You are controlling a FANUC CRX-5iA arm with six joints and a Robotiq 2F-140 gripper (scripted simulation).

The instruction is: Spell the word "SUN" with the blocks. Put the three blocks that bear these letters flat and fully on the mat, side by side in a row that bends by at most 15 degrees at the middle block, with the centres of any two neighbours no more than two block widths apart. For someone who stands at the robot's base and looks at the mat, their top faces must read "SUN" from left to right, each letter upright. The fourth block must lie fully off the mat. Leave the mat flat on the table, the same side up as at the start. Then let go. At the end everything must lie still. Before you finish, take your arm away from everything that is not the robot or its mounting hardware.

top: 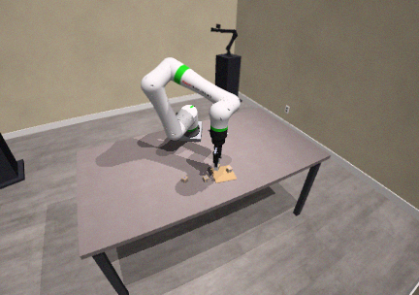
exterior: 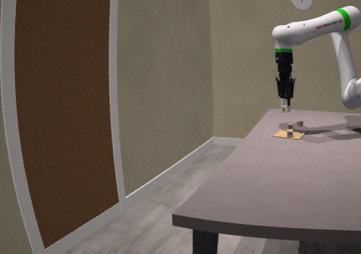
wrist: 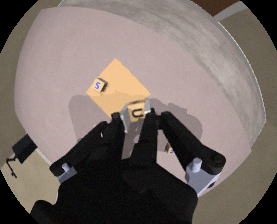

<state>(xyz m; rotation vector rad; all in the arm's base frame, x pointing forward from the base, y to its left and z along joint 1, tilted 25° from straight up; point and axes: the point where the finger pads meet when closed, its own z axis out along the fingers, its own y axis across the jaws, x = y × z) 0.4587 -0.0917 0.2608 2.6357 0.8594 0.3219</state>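
Block [wrist: 137, 113] is hanging pinched between your gripper [exterior: 284, 104] fingers, high above the mat [wrist: 132, 90]. You're risking a tumble or twisted letter if released from here; the S block [wrist: 100, 86] is sitting close below.

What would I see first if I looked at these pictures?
First you'd spot the big white arm with green rings, bending over the grey table. Its black gripper holds a small letter block in the air above the tan mat. One block with an S on top already sits on that mat.
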